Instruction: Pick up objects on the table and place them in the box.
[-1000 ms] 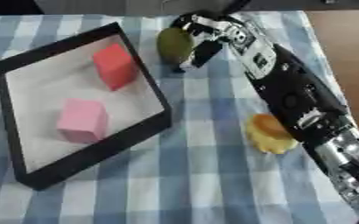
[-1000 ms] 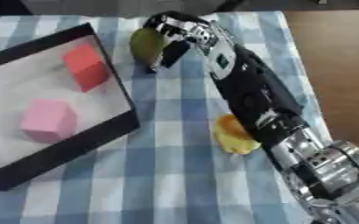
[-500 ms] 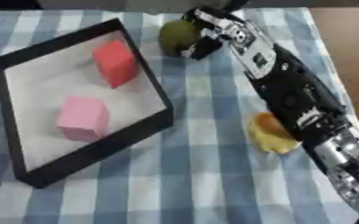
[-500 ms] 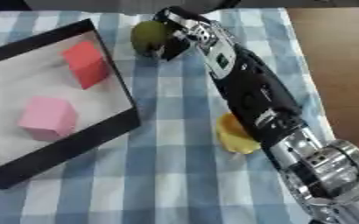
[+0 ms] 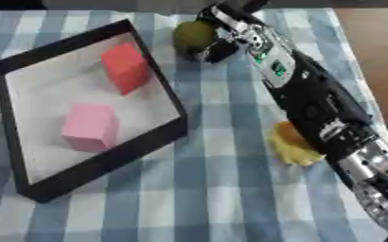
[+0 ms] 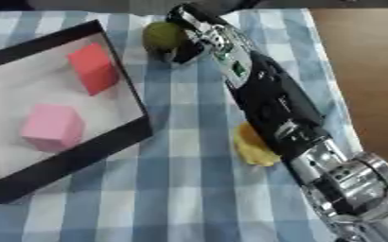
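Observation:
An olive-green round fruit (image 5: pixel 192 35) is at the far side of the checked cloth, just beyond the far right corner of the black-rimmed box (image 5: pixel 169 99). My right hand (image 5: pixel 230 29) has come in along the right side and is shut on the fruit, with its fingers curled round the fruit's right side. In the box lie a red cube (image 5: pixel 124 67) and a pink cube (image 5: pixel 89 126). A yellow and orange object (image 6: pixel 252 145) lies on the cloth, partly hidden under my right forearm. My left hand is out of sight.
The blue and white checked cloth (image 5: pixel 206 198) covers the table. Bare brown table (image 6: pixel 363 71) shows along the right edge. My right arm (image 5: pixel 313 104) runs from the lower right to the top centre.
My right hand and the green fruit have hardly moved. The cubes and the yellow object stay where they were.

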Motion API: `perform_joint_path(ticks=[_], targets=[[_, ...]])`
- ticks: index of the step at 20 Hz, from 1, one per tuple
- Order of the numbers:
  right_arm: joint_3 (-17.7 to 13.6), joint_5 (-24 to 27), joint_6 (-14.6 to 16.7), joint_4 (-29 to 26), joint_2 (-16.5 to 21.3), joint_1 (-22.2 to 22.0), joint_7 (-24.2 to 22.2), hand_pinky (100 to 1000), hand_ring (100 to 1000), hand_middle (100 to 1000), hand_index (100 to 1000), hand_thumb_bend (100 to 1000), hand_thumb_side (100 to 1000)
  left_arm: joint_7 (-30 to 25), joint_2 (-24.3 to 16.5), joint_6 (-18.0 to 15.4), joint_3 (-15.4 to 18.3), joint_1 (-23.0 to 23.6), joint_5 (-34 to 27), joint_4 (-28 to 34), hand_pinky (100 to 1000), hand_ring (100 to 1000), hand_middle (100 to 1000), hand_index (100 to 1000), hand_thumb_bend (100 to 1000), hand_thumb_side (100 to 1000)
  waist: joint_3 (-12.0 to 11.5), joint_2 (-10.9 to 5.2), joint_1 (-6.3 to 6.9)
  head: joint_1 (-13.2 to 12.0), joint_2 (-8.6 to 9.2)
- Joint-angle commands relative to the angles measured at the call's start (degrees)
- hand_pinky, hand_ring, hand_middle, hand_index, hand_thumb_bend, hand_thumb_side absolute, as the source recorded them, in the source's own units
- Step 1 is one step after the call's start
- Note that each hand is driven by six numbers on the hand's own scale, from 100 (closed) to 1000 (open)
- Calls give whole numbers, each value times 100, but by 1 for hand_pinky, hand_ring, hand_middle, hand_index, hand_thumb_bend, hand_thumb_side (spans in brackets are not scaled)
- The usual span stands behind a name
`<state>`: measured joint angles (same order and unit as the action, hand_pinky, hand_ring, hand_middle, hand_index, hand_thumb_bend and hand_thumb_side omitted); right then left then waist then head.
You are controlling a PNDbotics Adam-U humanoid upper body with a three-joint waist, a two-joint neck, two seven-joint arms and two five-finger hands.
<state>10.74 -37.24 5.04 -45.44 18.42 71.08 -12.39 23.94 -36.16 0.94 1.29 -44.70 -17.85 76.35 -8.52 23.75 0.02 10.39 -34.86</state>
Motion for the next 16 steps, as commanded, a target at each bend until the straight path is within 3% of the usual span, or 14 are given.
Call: perform_joint_path(ticks=[1,7,16], targets=[[45,112,76,-175,117,134,-44,796,582,438,582,347,100,24,-156,0,39,-41,23,91,797,809,749,915,311,901,15,-143,-43,-27,-65],[204,464,15,-725,162,245,-158,791,558,439,581,340,100,84,-264,-10,101,100,41,45,798,810,750,915,312,894,135,-379,-29,-70,-330],[785,1120,-179,-2207,-102,385,-476,782,540,441,576,306,100,140,-370,-5,141,264,40,-168,795,804,745,909,311,891,244,-757,2,-18,-579]])
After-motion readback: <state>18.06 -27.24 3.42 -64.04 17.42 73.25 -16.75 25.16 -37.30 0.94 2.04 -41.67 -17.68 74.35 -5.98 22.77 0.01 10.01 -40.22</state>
